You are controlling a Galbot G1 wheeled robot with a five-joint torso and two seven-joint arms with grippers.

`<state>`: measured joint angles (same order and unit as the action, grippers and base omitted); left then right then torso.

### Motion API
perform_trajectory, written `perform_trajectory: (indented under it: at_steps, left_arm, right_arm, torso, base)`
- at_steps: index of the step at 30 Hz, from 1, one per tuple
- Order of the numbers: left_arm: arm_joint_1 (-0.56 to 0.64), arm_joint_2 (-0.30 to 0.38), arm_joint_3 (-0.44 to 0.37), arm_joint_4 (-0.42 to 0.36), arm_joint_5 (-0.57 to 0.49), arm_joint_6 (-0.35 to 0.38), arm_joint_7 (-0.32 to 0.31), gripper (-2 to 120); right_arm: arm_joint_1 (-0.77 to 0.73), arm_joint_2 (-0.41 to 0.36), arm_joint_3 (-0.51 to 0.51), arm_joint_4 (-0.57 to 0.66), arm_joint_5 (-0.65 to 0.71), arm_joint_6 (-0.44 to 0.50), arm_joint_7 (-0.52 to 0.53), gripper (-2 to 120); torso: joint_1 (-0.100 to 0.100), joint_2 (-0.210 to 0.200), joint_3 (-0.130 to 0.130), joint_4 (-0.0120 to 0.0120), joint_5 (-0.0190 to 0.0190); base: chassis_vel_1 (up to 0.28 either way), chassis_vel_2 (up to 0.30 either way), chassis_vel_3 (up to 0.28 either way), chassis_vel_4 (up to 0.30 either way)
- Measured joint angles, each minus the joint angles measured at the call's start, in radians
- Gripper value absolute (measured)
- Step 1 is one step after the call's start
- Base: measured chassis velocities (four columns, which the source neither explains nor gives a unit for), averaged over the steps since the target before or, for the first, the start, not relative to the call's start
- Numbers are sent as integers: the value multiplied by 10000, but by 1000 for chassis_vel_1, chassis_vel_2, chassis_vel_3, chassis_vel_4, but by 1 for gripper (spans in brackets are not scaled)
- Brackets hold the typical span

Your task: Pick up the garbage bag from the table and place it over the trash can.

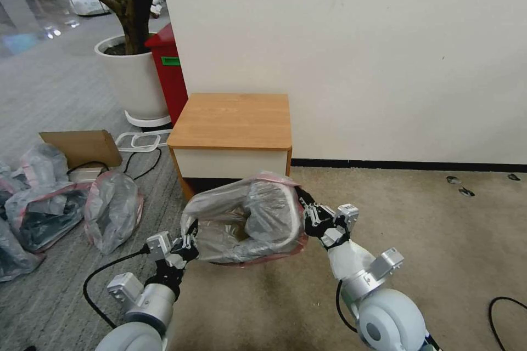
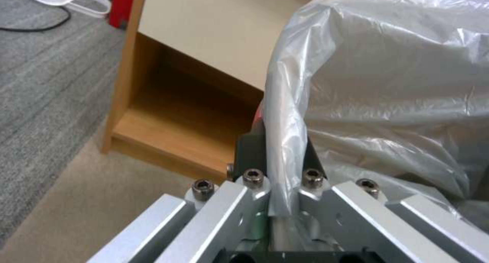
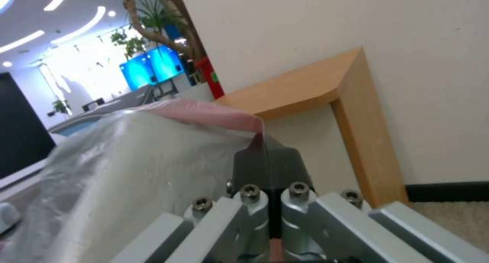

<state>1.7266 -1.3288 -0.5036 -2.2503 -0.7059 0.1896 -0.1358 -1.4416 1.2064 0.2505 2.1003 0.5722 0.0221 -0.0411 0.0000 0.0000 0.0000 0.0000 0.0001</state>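
garbage bag (image 1: 247,219) is hanging stretched open between both grippers in the head view, in front of the nightstand (image 1: 233,120) and below its bare tabletop. the left gripper (image 1: 186,244) is pinching the bag's left edge; the right gripper (image 1: 307,214) is pinching the pinkish-red rim on the right. stuffed bags (image 1: 112,208) are lying on the grey carpet to the left, near a cardboard box (image 1: 82,145), a white plant pot (image 1: 134,77) and a red bin (image 1: 167,68).

left wrist view: the left gripper (image 2: 282,156) is squeezing a fold of the grey plastic, with the nightstand's open lower shelf (image 2: 168,133) just behind.

right wrist view: the right gripper (image 3: 267,160) is pressing together on the pink rim (image 3: 209,114), the nightstand's corner beyond.
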Motion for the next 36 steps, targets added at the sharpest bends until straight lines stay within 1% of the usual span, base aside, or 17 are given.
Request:
perform_trajectory:
  at_steps: [5, 9, 23, 29, 34, 36]
  left_arm:
    - [80, -16, 160, -64, 94, -72, 95, 0]
    - [108, -41, 287, -151, 73, -94, 123, 0]
    - [185, -155, 507, -379, -46, -96, 133, 0]
    - [196, -210, 533, -420, -46, -93, 132, 0]
    - [-4, -268, 354, -404, -64, -36, -62, 0]
    - [-141, -252, 146, -340, -38, -2, -329, 0]
  right_arm:
    - [269, -93, 14, -292, -120, -100, 201, 0]
    - [469, -144, 0, -773, -379, -106, 270, 0]
    - [1094, -119, -108, -1986, -1050, -35, 442, 0]
    - [1144, -71, -133, -2196, -1296, -11, 505, 0]
    - [952, 3, 13, -2138, -1971, -12, 809, 0]
    - [701, 69, 267, -1935, -3086, -116, 1371, 8]
  torso:
    - [0, 0, 0, 0, 0]
    - [0, -1, 0, 0, 0]
    - [0, 0, 0, 0, -1]
    - [0, 0, 0, 0, -1]
    - [0, 0, 0, 0, 0]
    - [0, -1, 0, 0, -1]
  base:
    - [0, 0, 0, 0]
    - [0, 0, 0, 0]
    - [0, 0, 0, 0]
    - [0, 0, 0, 0]
    - [0, 0, 0, 0]
    - [0, 0, 0, 0]
